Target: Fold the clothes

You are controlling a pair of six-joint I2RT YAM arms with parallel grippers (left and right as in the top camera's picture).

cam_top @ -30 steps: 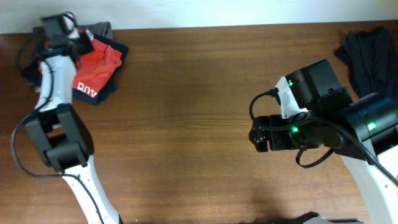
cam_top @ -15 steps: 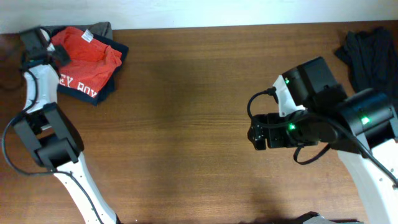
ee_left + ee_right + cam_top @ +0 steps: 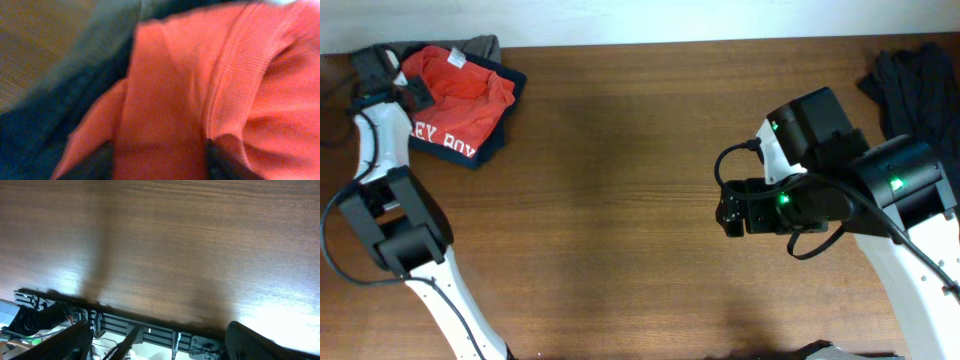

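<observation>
Where the table (image 3: pixel 620 150) lies bare toward the right, we see the right gripper (image 3: pixel 161 337) hanging wide open and empty. At the far left, the left gripper (image 3: pixel 159 156) stands parted on the red T-shirt (image 3: pixel 460 95), which lies loose between its fingers atop a dark garment (image 3: pixel 492 142).
</observation>
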